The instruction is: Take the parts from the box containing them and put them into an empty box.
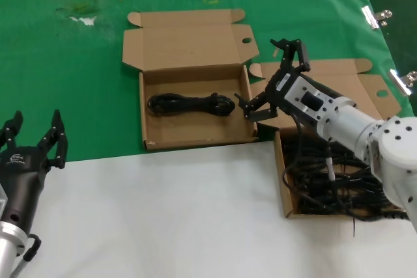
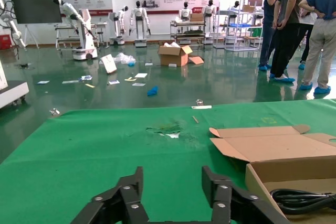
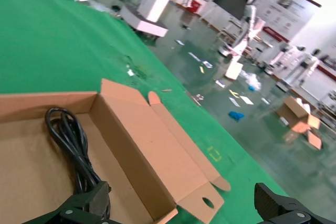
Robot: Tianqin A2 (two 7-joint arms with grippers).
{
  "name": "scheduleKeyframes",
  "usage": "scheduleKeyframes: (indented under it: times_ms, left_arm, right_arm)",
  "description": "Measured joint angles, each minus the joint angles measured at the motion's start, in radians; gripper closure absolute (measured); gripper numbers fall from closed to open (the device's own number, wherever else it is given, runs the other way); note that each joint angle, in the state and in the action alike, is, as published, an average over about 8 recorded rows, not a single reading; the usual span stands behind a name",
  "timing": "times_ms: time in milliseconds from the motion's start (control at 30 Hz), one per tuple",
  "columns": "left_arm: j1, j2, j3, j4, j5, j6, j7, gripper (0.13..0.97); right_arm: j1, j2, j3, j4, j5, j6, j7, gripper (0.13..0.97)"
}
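Observation:
Two brown cardboard boxes lie open on the table. The right-hand box (image 1: 284, 187) holds a tangle of several black cables (image 1: 332, 183) and is partly hidden by my right arm. The middle box (image 1: 189, 131) holds one coiled black cable (image 1: 189, 104), which also shows in the wrist views (image 2: 304, 200) (image 3: 71, 145). My right gripper (image 1: 267, 76) (image 3: 184, 208) hangs open and empty over the gap between the boxes, at the middle box's right wall (image 3: 136, 150). My left gripper (image 1: 32, 138) (image 2: 172, 182) rests open and empty at the near left.
The green cloth (image 1: 65, 63) covers the far half of the table and a white surface (image 1: 163, 213) covers the near half. Metal clips (image 1: 374, 16) hold the cloth at the right edge. The cloth has a torn patch (image 1: 81, 14) at the far left.

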Motion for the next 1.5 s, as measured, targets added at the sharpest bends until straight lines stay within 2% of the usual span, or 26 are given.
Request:
scheduleKeyframes:
  times_ms: [167,200,467,600,867,1200,1500]
  left_arm:
    - [0.000,0.000,0.000,0.000,0.000,0.000,0.000,0.640]
    - [0.000,0.000,0.000,0.000,0.000,0.000,0.000,0.640]
    - [0.000,0.000,0.000,0.000,0.000,0.000,0.000,0.422]
    - [0.000,0.000,0.000,0.000,0.000,0.000,0.000,0.422]
    - [0.000,0.000,0.000,0.000,0.000,0.000,0.000,0.320]
    - [0.000,0.000,0.000,0.000,0.000,0.000,0.000,0.283]
    - [0.000,0.000,0.000,0.000,0.000,0.000,0.000,0.189]
  right_arm:
    - [-0.056,0.000,0.021,0.055,0.018,0.039,0.040,0.129]
    - [-0.068,0.001,0.025,0.066,0.022,0.046,0.048,0.129]
    - [-0.158,0.001,0.058,0.153,0.052,0.108,0.112,0.129]
    - [-0.203,0.002,0.074,0.197,0.067,0.139,0.144,0.129]
    - [-0.293,0.002,0.107,0.285,0.096,0.201,0.208,0.129]
    - [-0.406,0.003,0.148,0.395,0.133,0.279,0.287,0.129]
    - [-0.507,0.004,0.186,0.493,0.166,0.349,0.360,0.129]
